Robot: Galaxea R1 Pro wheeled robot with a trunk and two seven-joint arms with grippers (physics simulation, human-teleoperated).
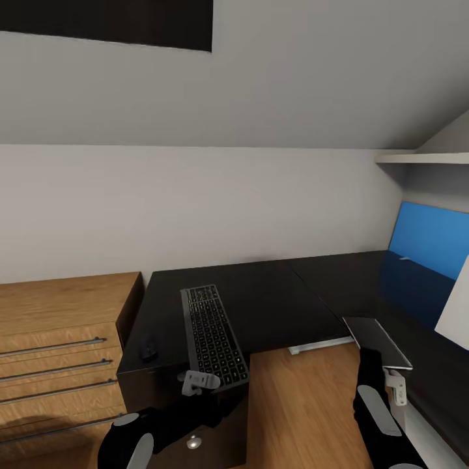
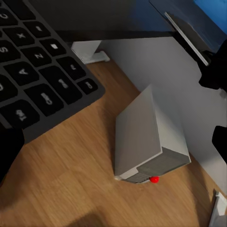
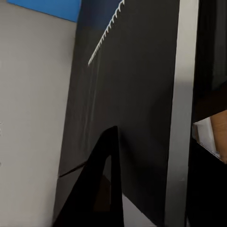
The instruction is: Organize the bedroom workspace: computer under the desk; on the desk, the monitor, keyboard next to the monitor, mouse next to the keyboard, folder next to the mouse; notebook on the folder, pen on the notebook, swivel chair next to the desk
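A: Keyboard (image 1: 213, 335)?
B: On the black desk (image 1: 273, 299), near end overhanging; left end effector (image 1: 198, 382) open by that end. Mouse (image 1: 149, 350) just beside.
A: Right end effector (image 1: 395, 384)?
B: Gripping a grey folder (image 1: 376, 341) at the desk edge

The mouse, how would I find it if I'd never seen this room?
Look at the black desk against the white wall. Near its left front corner, beside the wooden drawers, sits the mouse, just left of the keyboard. It is a little dark lump, far smaller than the long keyboard with its rows of keys.
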